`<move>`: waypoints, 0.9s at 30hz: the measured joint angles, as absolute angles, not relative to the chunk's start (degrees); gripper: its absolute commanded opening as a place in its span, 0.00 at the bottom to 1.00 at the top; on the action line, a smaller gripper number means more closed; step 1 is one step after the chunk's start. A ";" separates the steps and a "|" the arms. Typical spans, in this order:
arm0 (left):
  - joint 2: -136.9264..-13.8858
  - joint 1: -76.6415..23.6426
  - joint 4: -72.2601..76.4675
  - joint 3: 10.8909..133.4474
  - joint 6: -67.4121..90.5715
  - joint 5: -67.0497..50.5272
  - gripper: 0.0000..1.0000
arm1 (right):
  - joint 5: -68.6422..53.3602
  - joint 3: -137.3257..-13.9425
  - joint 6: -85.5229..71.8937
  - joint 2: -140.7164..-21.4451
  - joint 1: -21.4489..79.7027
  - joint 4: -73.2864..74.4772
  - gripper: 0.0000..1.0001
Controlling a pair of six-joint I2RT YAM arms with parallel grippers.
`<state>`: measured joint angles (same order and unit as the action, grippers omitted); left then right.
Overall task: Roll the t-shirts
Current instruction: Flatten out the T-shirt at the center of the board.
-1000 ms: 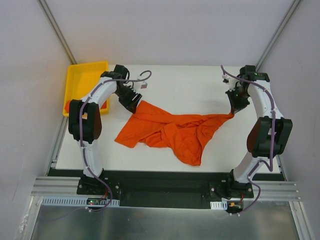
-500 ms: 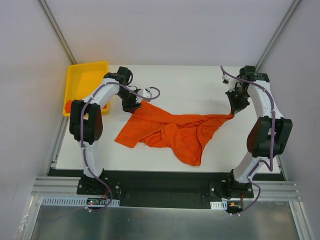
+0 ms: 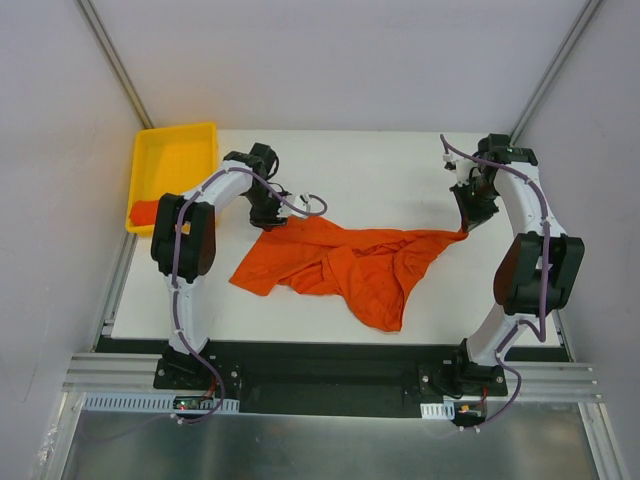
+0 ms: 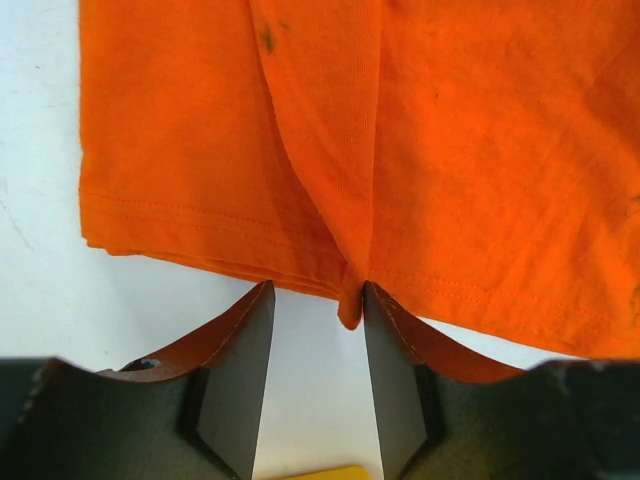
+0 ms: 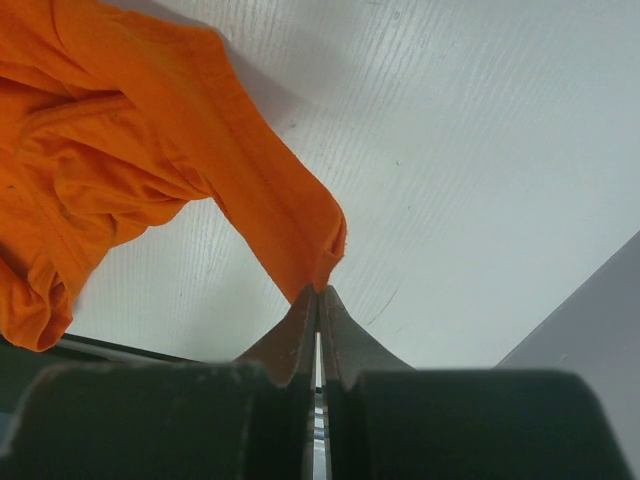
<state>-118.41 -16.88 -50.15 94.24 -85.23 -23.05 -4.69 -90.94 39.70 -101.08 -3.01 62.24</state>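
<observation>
Orange t-shirt (image 3: 360,270), crumpled, unevenly spread, creased.

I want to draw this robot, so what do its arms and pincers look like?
The left arm and right arm are white curved tubes joined by chunky black joints, and the biggest joint has a reddish-brown side. A thin purple cable runs along each arm. The left pincer and right pincer each have two flat, dark, wedge-shaped fingers.
</observation>
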 measured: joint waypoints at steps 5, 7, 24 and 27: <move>-118.87 -16.88 -50.43 94.21 -87.09 -21.58 0.31 | -4.69 -90.94 39.70 -101.08 -3.01 62.24 0.01; -118.89 -16.88 -50.43 94.19 -87.72 -20.80 0.27 | -4.69 -90.94 39.70 -101.08 -3.01 62.24 0.01; -119.02 -16.91 -52.86 94.19 -87.22 -19.46 0.19 | -4.97 -91.72 39.66 -102.59 -2.96 62.33 0.01; -119.04 -16.91 -53.19 94.19 -85.82 -19.68 0.16 | -5.10 -92.62 39.66 -103.90 -2.79 62.28 0.01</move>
<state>-119.04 -16.91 -53.19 94.19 -85.82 -19.68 -5.10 -92.62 39.66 -103.90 -2.79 62.28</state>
